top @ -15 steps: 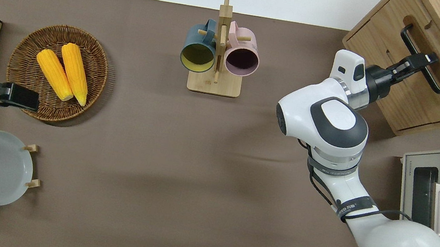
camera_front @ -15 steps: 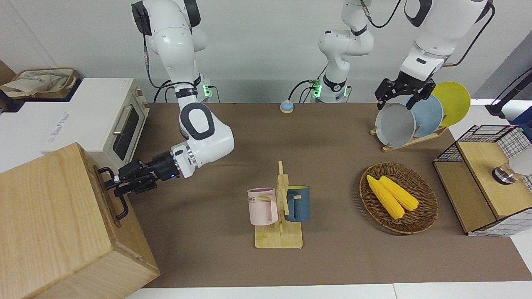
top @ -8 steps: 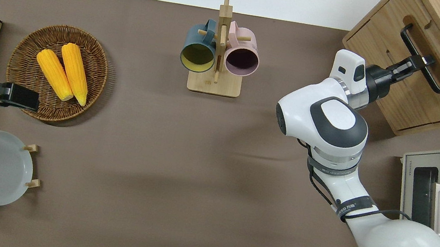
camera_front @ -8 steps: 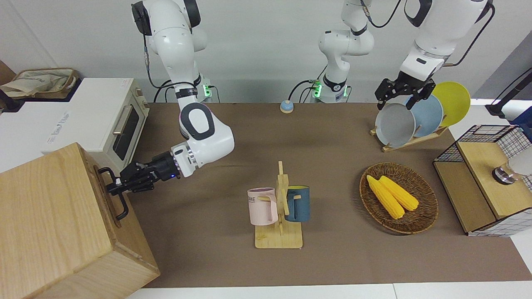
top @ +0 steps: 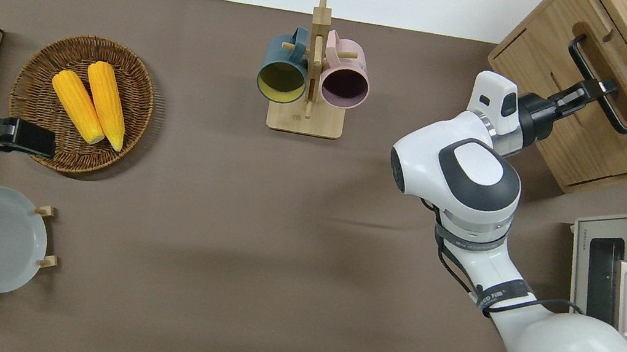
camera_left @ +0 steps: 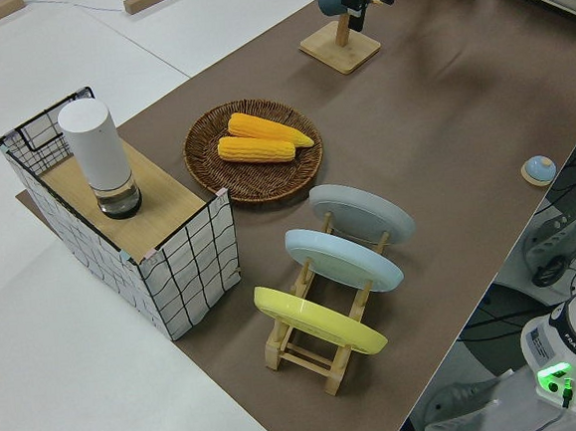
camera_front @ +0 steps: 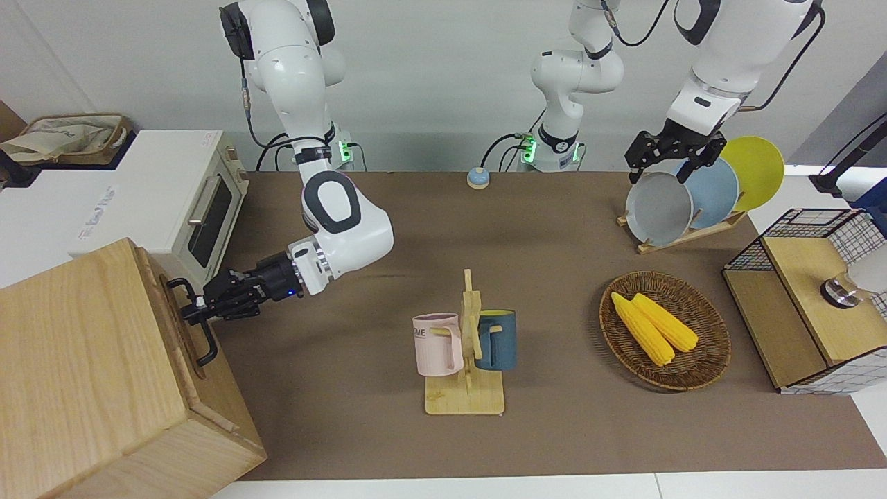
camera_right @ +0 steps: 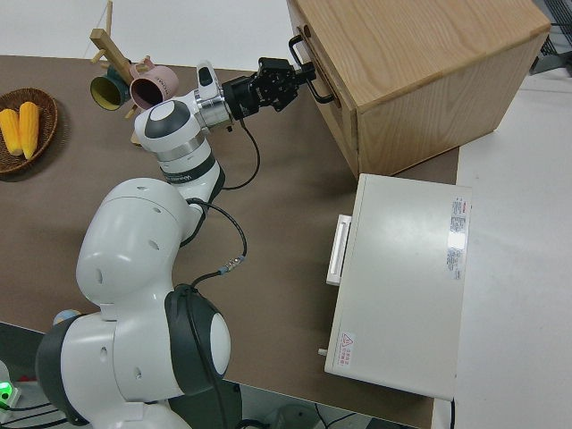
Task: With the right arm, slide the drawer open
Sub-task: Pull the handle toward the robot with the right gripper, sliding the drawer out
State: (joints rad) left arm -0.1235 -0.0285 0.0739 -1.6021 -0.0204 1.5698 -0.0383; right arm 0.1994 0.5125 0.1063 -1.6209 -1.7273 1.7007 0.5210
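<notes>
The right gripper (top: pixel 598 91) is pinching the black handle (top: pixel 598 82) of the drawer (top: pixel 583 117), which is sitting in the wooden cabinet (camera_front: pixel 76 374) at the right arm's end of the table. The left arm is parked.

the right gripper (top: pixel 598 89) sits at the black handle (top: pixel 620 119) of the drawer (top: pixel 576 125), yet the fingertips are too small to show whether they clamp the bar or just lie against it. the cabinet (camera_front: pixel 83 360) runs off the picture's edge in the front and overhead views, so its full width is lost. the left gripper (top: pixel 39 139) is a dark block in the overhead view, its arm cut off, its fingers unreadable.
</notes>
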